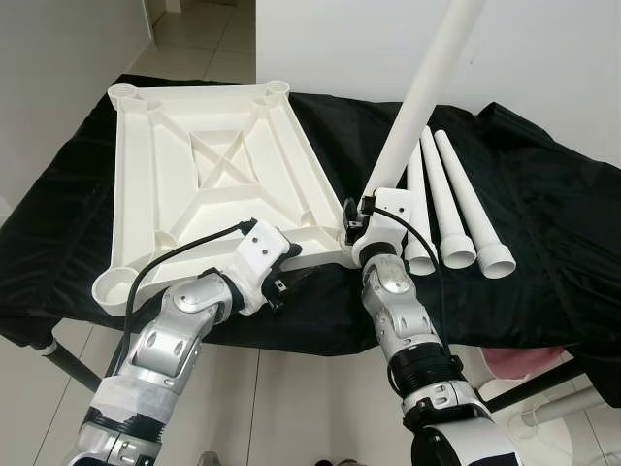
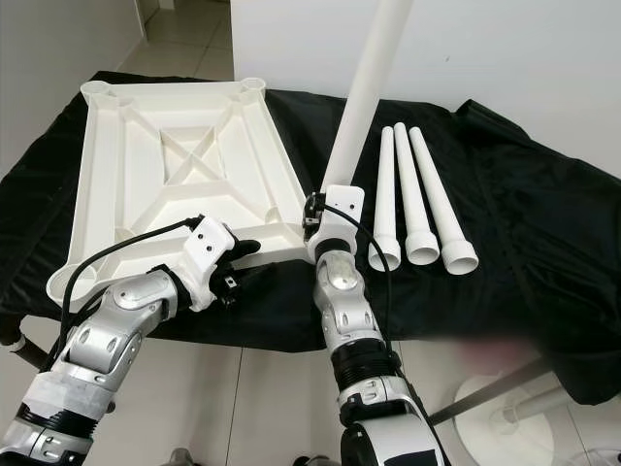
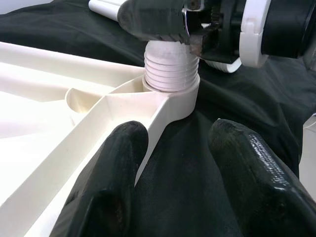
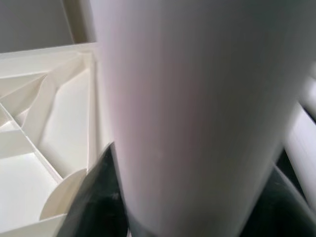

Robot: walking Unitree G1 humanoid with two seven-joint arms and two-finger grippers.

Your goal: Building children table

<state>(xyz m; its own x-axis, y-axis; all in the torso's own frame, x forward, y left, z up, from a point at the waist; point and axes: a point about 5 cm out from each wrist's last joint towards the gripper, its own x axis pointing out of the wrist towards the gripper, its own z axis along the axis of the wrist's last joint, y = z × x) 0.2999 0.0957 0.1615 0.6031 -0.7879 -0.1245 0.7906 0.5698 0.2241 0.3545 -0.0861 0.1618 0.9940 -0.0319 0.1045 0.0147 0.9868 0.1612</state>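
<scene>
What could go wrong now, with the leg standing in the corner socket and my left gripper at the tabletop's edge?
1. The leg leans instead of standing straight, and its threads still show above the corner socket; turning it this way could cross-thread it.
2. The left gripper is open beside the tabletop edge without clamping it, so the top may spin or slide on the black cloth.
3. The right gripper holds the leg low; its long top could tip.

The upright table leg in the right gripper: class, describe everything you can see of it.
The table leg is a long, smooth white tube, plastic by its look, standing upright with a slight lean. Its ribbed, threaded lower end sits in the near corner socket of the upturned white tabletop, several thread ridges still exposed. The right gripper clasps it just above the threads. Its top runs out of frame.
</scene>
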